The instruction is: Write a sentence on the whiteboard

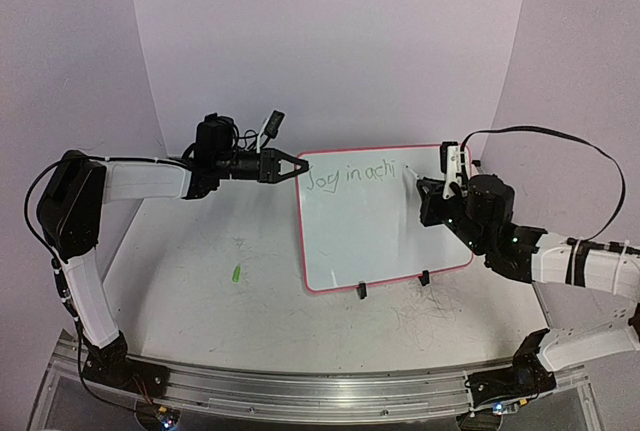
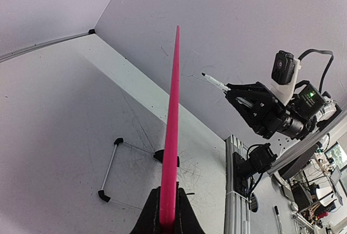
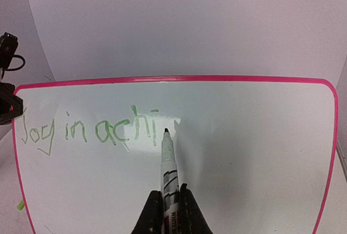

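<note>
board: whiteboard [image 1: 380, 241] stands mid-bench on two black feet [image 1: 362, 291], pink rim all round, a bit right of centre in the top view
writing: the sentence [image 3: 89, 131] so far reads "Joy in achi" in thin green, along the upper left of the board, one line only
left jaws: closed on the board's top left corner; the left wrist view has the pink edge [image 2: 173, 109] pinched right between them, seen edge-on
right jaws: clamped round a marker [image 3: 168, 158], held by the lower barrel with the tip pointing at the board
marker tip: sits just right of the last "i", level with the letters; honestly can't tell if it's touching the surface or just off it
right arm [image 1: 560, 261]: comes in from the right side, its wrist in front of the board's right edge
bench [image 1: 200, 281]: grey scribbles near the feet, and a small green bit [image 1: 237, 274] lying left of the board, well apart from it
</note>
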`<state>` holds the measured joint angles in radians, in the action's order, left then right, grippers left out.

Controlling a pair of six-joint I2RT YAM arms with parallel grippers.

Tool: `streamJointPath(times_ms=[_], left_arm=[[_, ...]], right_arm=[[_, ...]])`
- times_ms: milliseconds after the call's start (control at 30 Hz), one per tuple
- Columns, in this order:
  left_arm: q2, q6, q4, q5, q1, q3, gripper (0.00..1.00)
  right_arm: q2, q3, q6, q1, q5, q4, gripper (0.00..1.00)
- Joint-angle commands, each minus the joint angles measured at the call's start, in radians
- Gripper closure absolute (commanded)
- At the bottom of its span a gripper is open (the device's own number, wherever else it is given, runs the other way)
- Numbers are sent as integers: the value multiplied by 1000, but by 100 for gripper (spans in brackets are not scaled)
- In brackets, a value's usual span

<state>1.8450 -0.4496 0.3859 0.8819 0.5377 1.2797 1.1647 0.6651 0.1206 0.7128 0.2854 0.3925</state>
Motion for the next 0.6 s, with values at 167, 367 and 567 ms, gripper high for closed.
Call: streamJointPath(times_ms=[167, 367, 567], left_arm=[[6, 43, -21, -25, 22, -5, 100], [-1, 45, -22, -28, 22, -7, 100], [-5, 46, -22, -28, 22, -8, 100]], right_arm=[[5, -21, 16, 0, -57, 69, 100], [46, -5, 19, -1, -31, 55, 100], [44, -5, 27, 0, 16, 53, 100]])
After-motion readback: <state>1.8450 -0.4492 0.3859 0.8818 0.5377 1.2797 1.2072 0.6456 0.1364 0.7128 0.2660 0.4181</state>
